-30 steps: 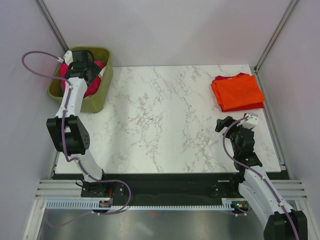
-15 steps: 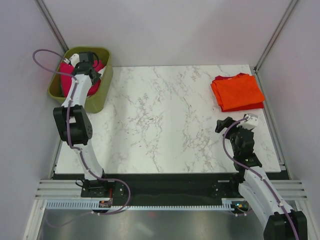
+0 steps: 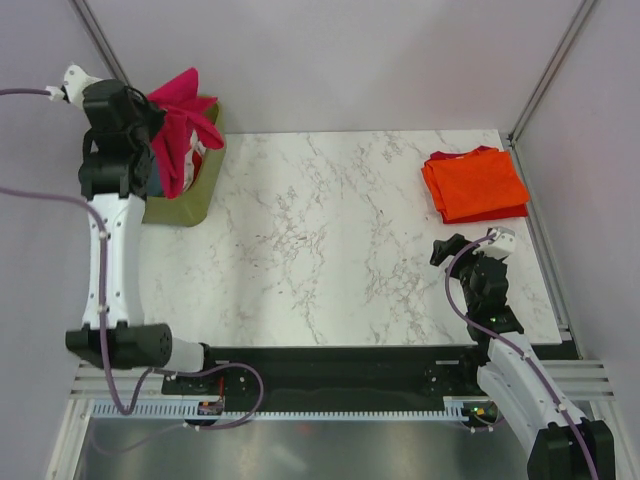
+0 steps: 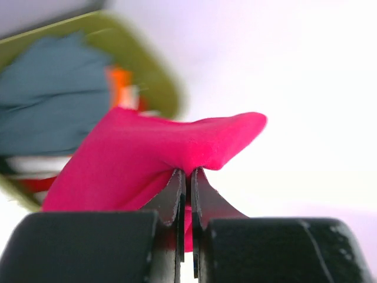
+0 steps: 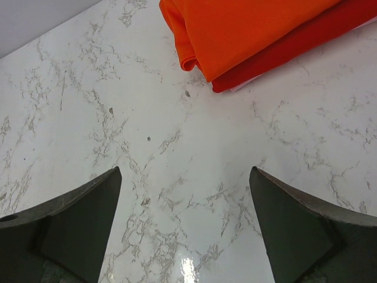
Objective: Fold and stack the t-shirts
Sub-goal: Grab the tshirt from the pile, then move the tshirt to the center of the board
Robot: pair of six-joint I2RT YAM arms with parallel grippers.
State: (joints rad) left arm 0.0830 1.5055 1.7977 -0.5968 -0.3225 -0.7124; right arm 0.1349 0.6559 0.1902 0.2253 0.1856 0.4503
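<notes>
A magenta-pink t-shirt (image 3: 180, 125) hangs above the olive-green basket (image 3: 200, 185) at the far left, its lower part still inside. My left gripper (image 4: 188, 172) is shut on a fold of that pink t-shirt (image 4: 147, 156), which bunches over the fingertips. Inside the basket (image 4: 141, 65) lie blue-grey and orange cloth. At the far right, a folded orange t-shirt (image 3: 475, 183) lies on a folded red t-shirt (image 5: 294, 50). My right gripper (image 5: 185, 177) stands open just above the marble, a little short of the orange t-shirt (image 5: 247, 26), with nothing between its fingers.
The white marble table (image 3: 320, 230) stretches between basket and folded stack. Grey walls with metal frame posts (image 3: 545, 70) close in the back and sides. A purple cable (image 3: 30, 195) trails from the left arm.
The left gripper closed on the pink t-shirt inside the basket, then rose and swung left, pulling the shirt partly out of it. The right arm has stayed still.
</notes>
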